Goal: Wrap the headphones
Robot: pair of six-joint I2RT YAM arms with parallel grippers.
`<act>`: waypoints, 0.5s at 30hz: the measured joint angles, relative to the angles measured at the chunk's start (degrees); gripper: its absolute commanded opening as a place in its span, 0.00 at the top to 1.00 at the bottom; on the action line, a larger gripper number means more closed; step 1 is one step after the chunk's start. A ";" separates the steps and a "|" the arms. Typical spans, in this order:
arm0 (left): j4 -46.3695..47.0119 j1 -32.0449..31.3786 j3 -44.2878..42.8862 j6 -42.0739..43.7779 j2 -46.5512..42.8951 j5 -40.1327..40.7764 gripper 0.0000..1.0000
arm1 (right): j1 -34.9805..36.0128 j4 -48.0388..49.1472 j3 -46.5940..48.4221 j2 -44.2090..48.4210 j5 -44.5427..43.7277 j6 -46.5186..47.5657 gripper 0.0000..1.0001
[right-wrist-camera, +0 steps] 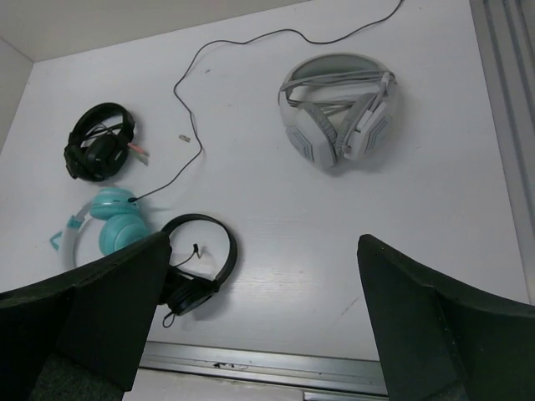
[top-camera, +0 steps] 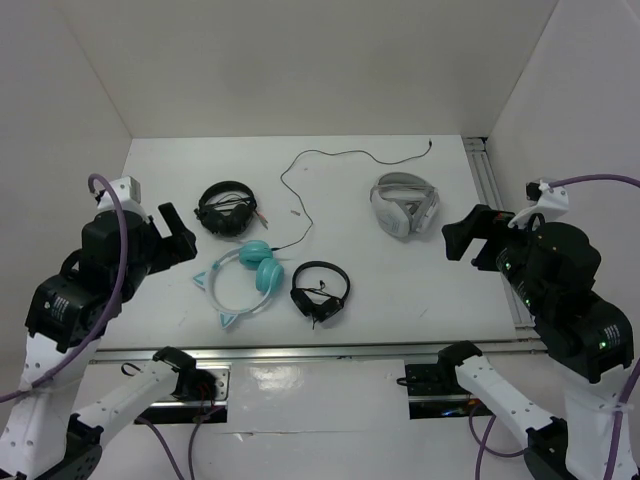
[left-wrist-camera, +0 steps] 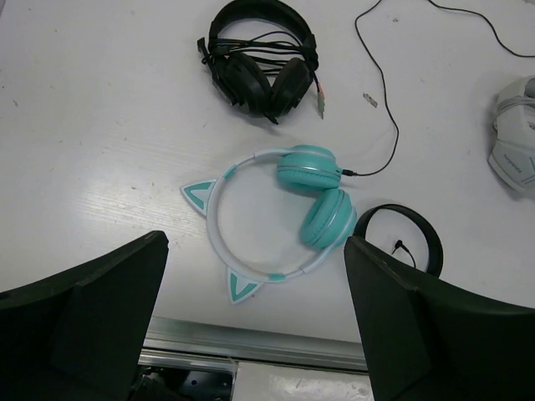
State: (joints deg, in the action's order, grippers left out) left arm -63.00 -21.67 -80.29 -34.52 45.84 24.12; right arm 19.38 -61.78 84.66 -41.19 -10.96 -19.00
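Fingers gape wide and empty on both sides: left fingers [left-wrist-camera: 84, 322] and right fingers [right-wrist-camera: 88, 313], neither touching the headphones [left-wrist-camera: 313, 196].

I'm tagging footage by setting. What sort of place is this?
Probably a robotics lab test cell: a white table boxed in by plain white panels, an aluminium rail along its near edge, and teal headphones laid out with three other pairs.

The headphones [top-camera: 266, 276] lie flat on the white bench [top-camera: 420, 290], near its front edge, left of the middle. The headband [left-wrist-camera: 219, 180] is pale and carries two teal cat ears [left-wrist-camera: 199, 195]. The two round teal earcups [left-wrist-camera: 309, 167] are turned inward and touch each other. A thin black cable [top-camera: 345, 150] is plugged into one earcup and lies loose in long curves toward the back of the bench - not wound.
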 measured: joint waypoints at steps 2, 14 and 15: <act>0.00 0.00 0.31 -0.02 0.22 0.15 0.00 | 0.00 0.02 -0.26 0.13 -0.35 0.00 0.00; 0.57 0.00 5.77 -1.81 4.48 -0.81 0.00 | 0.55 0.52 -3.30 1.75 3.65 1.11 0.00; 0.50 0.00 6.27 -2.45 5.18 -1.09 0.00 | 0.59 0.55 -3.50 1.75 3.93 1.14 0.00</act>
State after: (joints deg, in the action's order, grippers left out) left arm -62.50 -21.67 -74.02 -36.97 51.03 23.03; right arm 19.97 -61.23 81.17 -39.44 -7.03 -17.87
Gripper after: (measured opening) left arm 0.997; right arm 0.999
